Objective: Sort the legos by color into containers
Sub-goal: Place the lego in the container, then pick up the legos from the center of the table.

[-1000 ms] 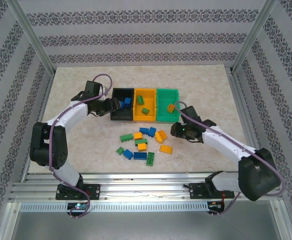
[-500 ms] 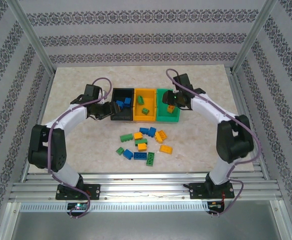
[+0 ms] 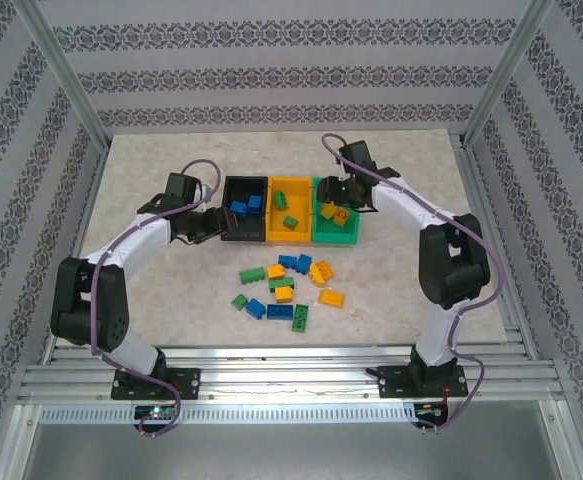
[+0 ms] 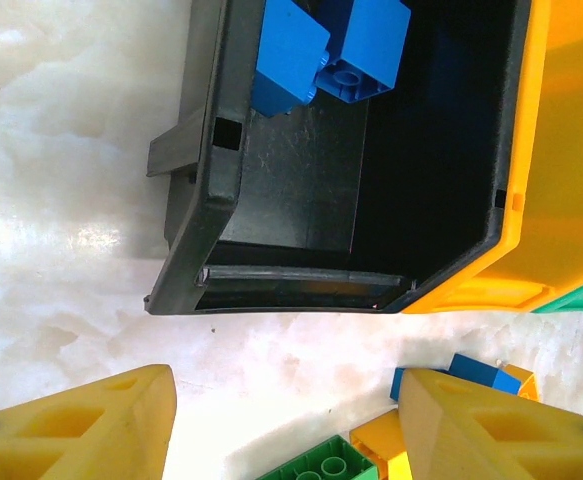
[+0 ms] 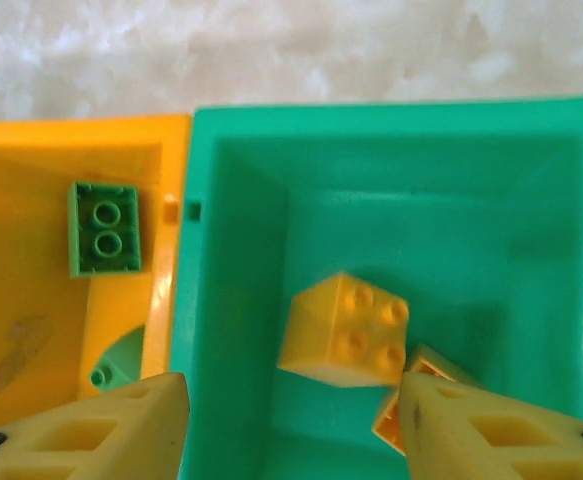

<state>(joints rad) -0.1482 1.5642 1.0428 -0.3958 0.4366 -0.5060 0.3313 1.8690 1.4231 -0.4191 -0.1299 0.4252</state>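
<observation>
Striped, patterned wall panels (image 3: 271, 80) and an aluminium frame (image 3: 61, 80) enclose a cream, marble-look desk (image 3: 171, 170).

Item 1, containers. Three equal open bins stand in a touching row at the middle of the desk. From left to right they are the black bin (image 3: 243, 237), the orange-yellow bin (image 3: 291, 238) and the green bin (image 3: 337, 238).

Item 2, contents.
- Black bin: blue legos (image 4: 291, 55), two of them touching, lying around the middle; the near end of the floor is bare.
- Orange-yellow bin: green legos (image 3: 290, 222), two pieces, one toward the far end and one nearer.
- Green bin: yellow-orange legos (image 5: 344, 328). One sits tilted on the floor; a second lies just beside it, partly hidden behind a finger.

Item 3, loose legos (image 3: 282, 283). About a dozen lie on the bare desk in front of the bins, between the two arms. Blue, green and yellow-orange are mixed, several touching and a few apart at the edges of the cluster.

Item 4, left pincer (image 4: 286, 425). It hovers just off the near end of the black bin, on that bin's left side. Its fingers (image 4: 81, 425) are spread with nothing between them, over open desk and the edge of the loose cluster.

Item 5, right pincer (image 5: 293, 410). It is positioned above the green bin, close to the wall shared with the orange-yellow bin. It is parted and grips nothing; the tilted yellow-orange piece lies clear of both tips.
</observation>
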